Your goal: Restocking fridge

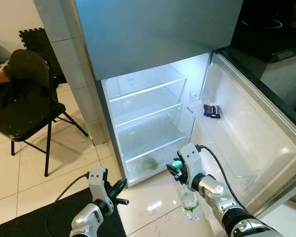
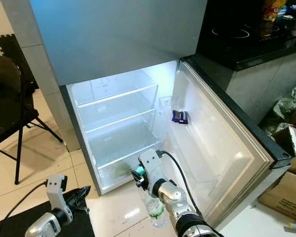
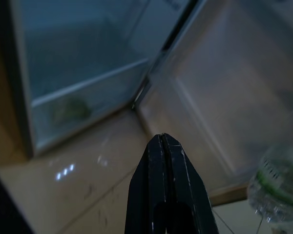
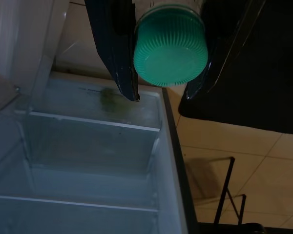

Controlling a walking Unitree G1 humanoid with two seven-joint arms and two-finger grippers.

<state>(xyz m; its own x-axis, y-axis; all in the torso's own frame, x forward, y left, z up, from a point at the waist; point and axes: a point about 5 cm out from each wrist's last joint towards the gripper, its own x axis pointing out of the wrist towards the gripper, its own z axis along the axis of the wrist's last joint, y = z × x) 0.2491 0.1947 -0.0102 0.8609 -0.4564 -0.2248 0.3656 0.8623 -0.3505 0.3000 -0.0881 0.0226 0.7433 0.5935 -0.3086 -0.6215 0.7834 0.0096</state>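
The lower compartment of the fridge (image 1: 147, 116) stands open and lit, its glass shelves bare. My right gripper (image 1: 174, 169) is shut on the neck of a clear water bottle (image 1: 189, 200) with a green cap (image 4: 170, 46). It holds the bottle just in front of the fridge's bottom drawer, low over the tiled floor. A greenish item (image 1: 149, 163) lies in that drawer. The open door (image 1: 246, 143) swings out to the right, and a blue packet (image 1: 211, 110) sits in its upper shelf. My left gripper (image 1: 120, 193) is shut on nothing, low at the left and pointing toward the fridge.
A black folding chair (image 1: 24, 98) stands at the left on the tiles. A black mat (image 1: 54, 215) lies under my left arm. A dark counter with a cooktop (image 2: 237, 37) sits to the right of the fridge, with cardboard boxes (image 2: 286, 190) beyond the door.
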